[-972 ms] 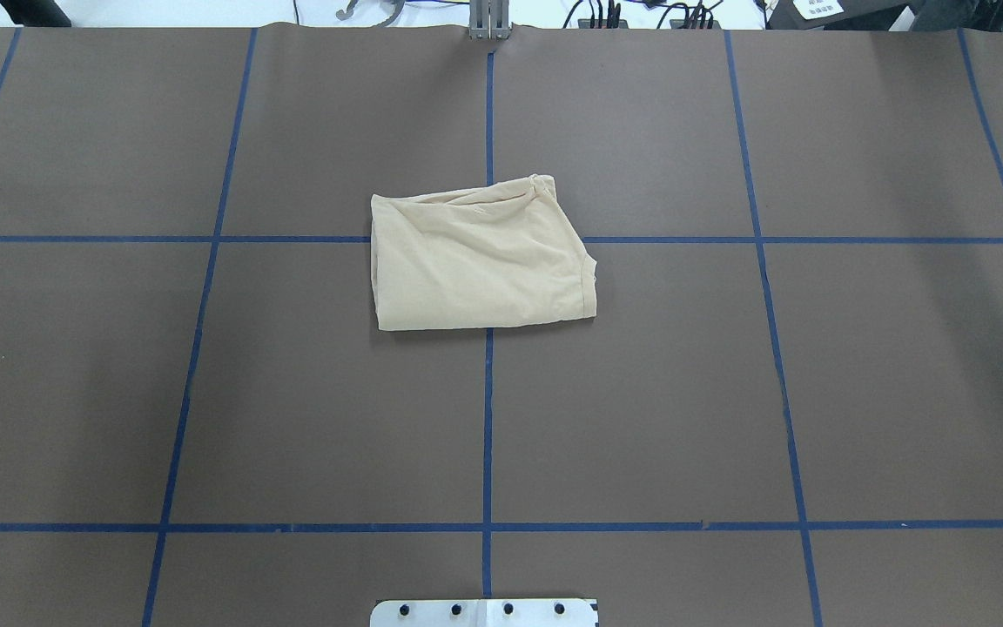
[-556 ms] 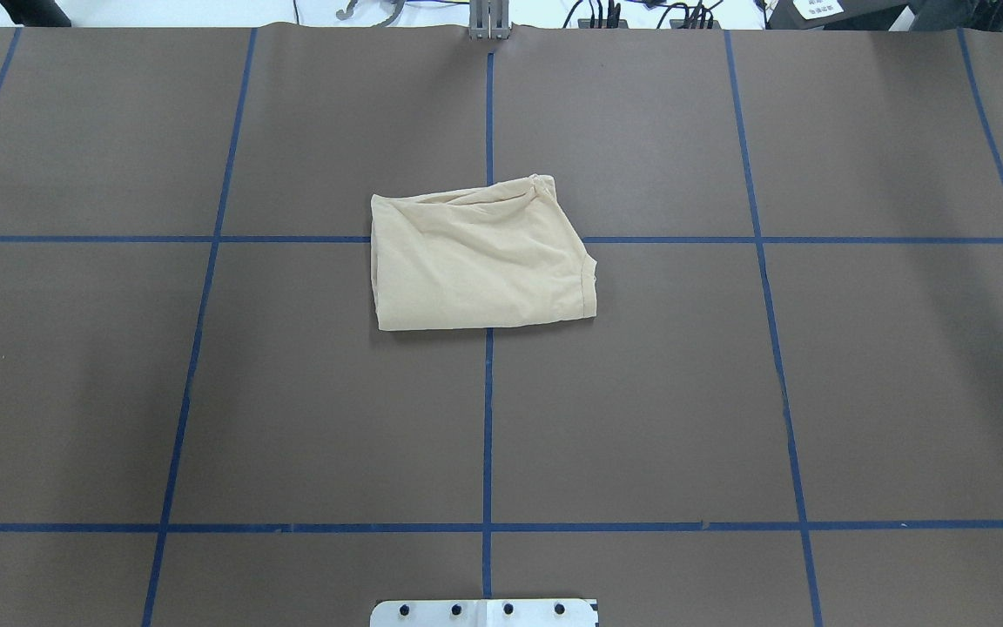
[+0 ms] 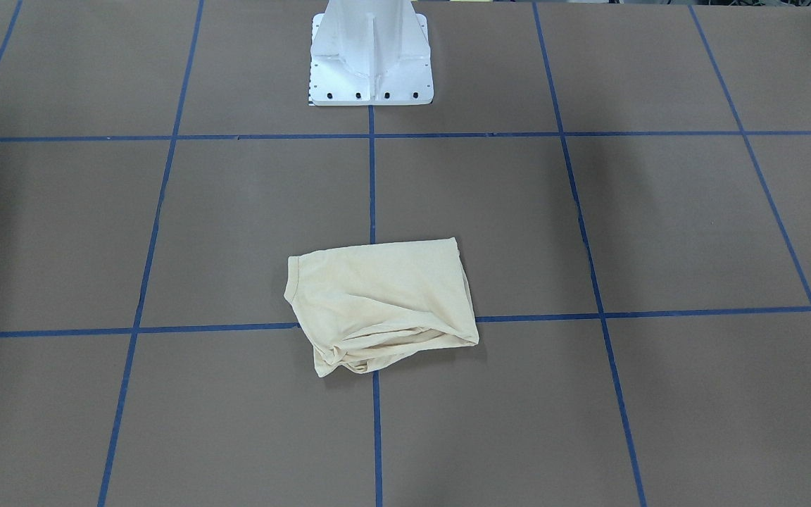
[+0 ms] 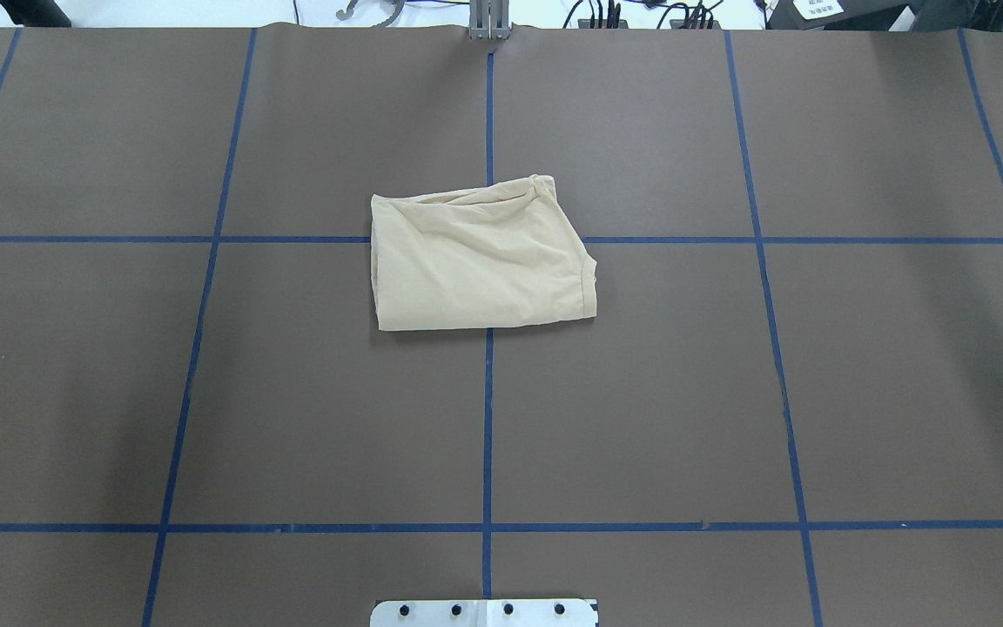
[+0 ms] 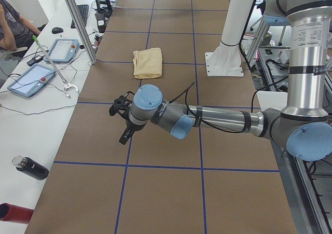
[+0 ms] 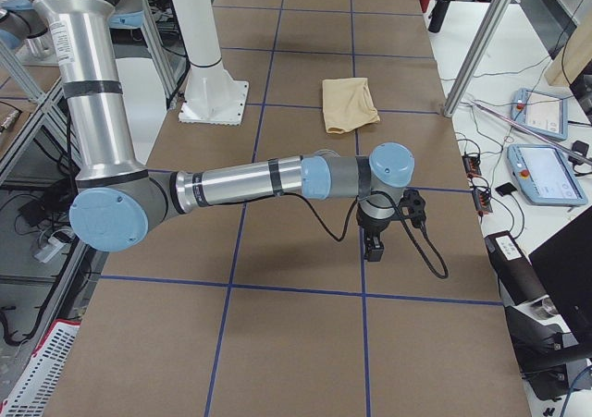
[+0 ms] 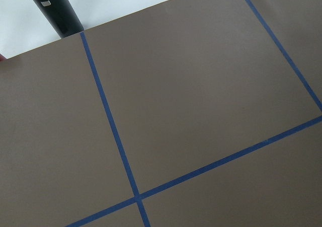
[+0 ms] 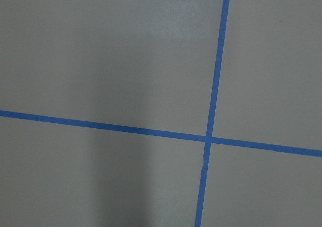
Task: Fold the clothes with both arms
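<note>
Shirt: the cream T-shirt (image 4: 480,261) lies folded, plain side up, in the middle of the brown worktop (image 4: 684,418).
Left end effector (image 5: 126,135): above the worktop, well apart from the T-shirt. I cannot tell if it is spread or pressed together.
Right end effector (image 6: 374,248): well apart from the T-shirt too. I cannot tell here either.
Bottle: the black bottle (image 7: 53,8) has a small white label, too small to read.

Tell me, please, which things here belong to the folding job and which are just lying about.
Job: folded T-shirt; left gripper; right gripper.
Lying about: black bottle; teach pendants; grabber stick; white pedestal.
</note>
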Robot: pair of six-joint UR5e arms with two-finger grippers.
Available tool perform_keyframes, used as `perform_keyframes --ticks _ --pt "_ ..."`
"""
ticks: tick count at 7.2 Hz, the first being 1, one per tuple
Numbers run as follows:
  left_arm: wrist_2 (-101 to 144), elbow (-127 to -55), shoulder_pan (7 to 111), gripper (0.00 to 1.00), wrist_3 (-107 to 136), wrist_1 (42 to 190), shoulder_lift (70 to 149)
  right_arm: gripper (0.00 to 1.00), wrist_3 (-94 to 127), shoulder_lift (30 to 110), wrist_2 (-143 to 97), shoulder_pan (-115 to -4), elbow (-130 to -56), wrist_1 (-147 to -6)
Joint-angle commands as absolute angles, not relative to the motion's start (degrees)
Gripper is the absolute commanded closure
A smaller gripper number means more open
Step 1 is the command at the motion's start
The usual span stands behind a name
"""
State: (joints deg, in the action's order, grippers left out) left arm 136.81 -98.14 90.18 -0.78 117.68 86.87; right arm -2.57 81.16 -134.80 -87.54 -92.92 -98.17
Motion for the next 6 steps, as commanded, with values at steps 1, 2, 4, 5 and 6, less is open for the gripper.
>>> perform_keyframes --ticks 1,2,4,5,6 --pt "136.6 -98.2 90.1 0.00 -0.4 118.6 86.6 0.00 -2.7 82.8 -134.1 -86.2 -95.3 -98.2" --pt "137.2 -98.3 90.1 0.00 -0.1 118.7 86.6 0.00 -2.7 83.0 -134.2 -86.0 -95.4 -98.2" --pt "136.5 -98.6 90.0 0.00 -0.6 119.1 86.7 0.00 -2.7 83.3 -134.2 -86.0 -95.4 -98.2" --pt "136.4 -98.5 90.0 0.00 -0.4 119.0 87.4 0.00 -2.5 83.5 -134.4 -86.0 -95.4 -98.2" --pt "136.4 -98.7 90.0 0.00 -0.7 118.7 88.1 0.00 -2.2 83.6 -134.4 -85.9 -95.4 -98.2"
